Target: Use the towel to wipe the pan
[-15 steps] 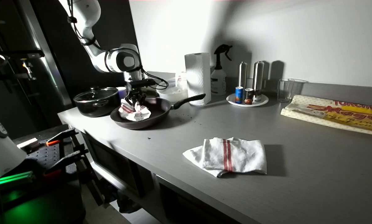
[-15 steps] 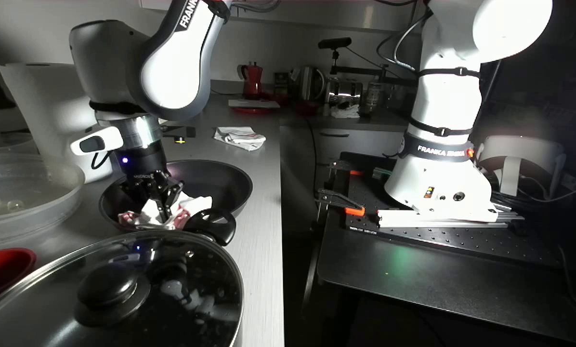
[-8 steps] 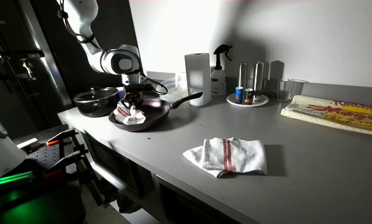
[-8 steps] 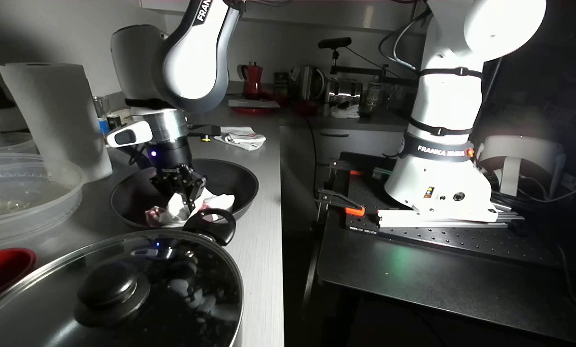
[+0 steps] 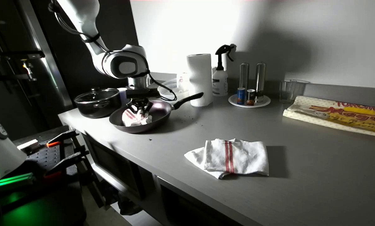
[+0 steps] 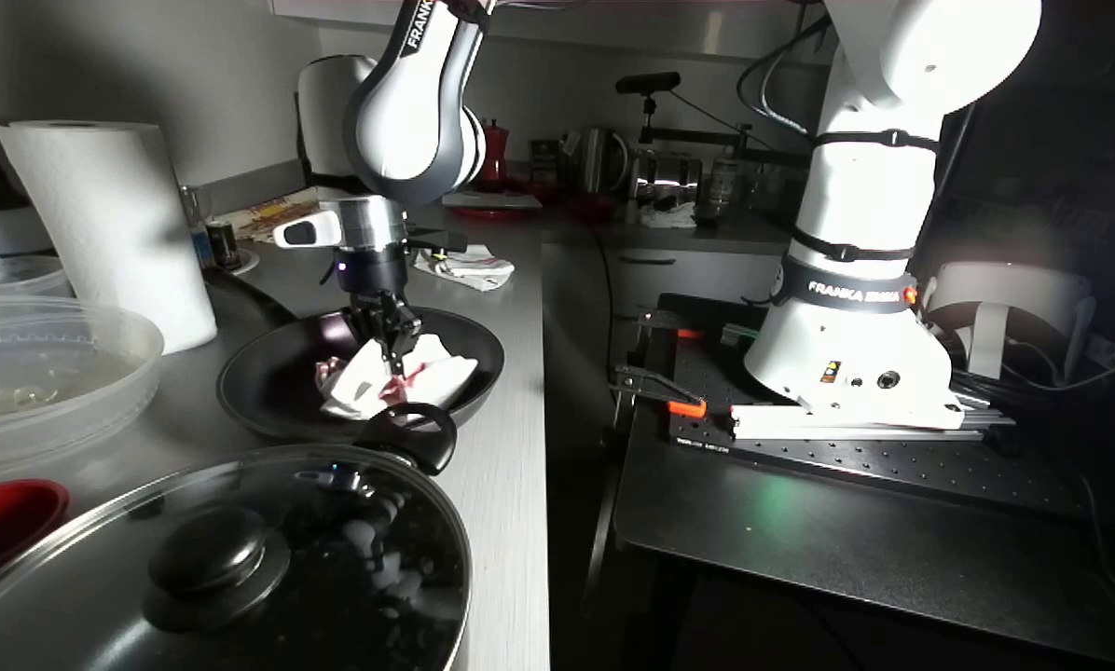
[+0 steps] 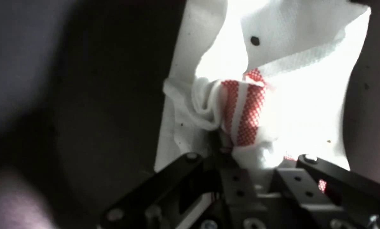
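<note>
Woven cloth towel [image 7: 256,95], kinda rumpled. Smooth pan [image 6: 273,377], bit of sheen. Super glossy glass pot lid [image 6: 352,559]. Matt paper roll [image 6: 115,233], clear plastic bowl [image 6: 63,415], mostly matt surface [image 5: 294,138].

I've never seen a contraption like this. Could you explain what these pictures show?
You are seeing a white robot arm; the black gripper at its end works like a hand. The wide pictures look on from two places outside the robot; the close-up is taken from the arm's own wrist.

The gripper is pinching a crumpled towel, white with red, inside a frying pan, apparently to wipe it. On the counter stand a lidded pot, a paper towel roll and a spray bottle. A folded towel lies there too, held by nothing.
</note>
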### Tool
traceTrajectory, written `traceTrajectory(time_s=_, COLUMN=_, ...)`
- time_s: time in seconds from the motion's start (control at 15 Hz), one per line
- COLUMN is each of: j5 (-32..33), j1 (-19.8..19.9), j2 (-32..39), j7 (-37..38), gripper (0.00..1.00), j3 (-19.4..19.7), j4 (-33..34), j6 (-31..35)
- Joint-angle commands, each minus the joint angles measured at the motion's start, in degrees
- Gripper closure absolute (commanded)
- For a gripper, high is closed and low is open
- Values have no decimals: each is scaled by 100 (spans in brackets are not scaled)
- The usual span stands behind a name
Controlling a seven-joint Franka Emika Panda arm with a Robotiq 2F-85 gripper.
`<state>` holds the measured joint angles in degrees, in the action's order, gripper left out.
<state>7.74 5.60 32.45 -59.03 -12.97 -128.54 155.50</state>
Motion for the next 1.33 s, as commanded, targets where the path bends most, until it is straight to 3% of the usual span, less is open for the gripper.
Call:
traceTrajectory(time_s=0.0, j5=87, j1=-90, j2=4, j7=498, gripper=97, j3=437, j4=-94, j6=678)
traceTrajectory(time_s=0.33, j5=630, j1=-587, j2=156, j7=1244, gripper=97, j3=1047, j4=132, j6=1185)
traceTrajectory(time_s=0.73, j5=1736, j1=-1673, j2=472, j7=2284, gripper=97, j3=1653, j4=647, j6=1340)
traceTrajectory(time_s=1.0, j5=2229, j1=-2062, j2=707, j7=2602, gripper=97, j3=1543, j4=1013, j6=1250)
traceTrajectory(time_s=1.27, j5=2401, j1=-1894, j2=655, j7=2206, gripper=97, j3=989, j4=850, j6=1144)
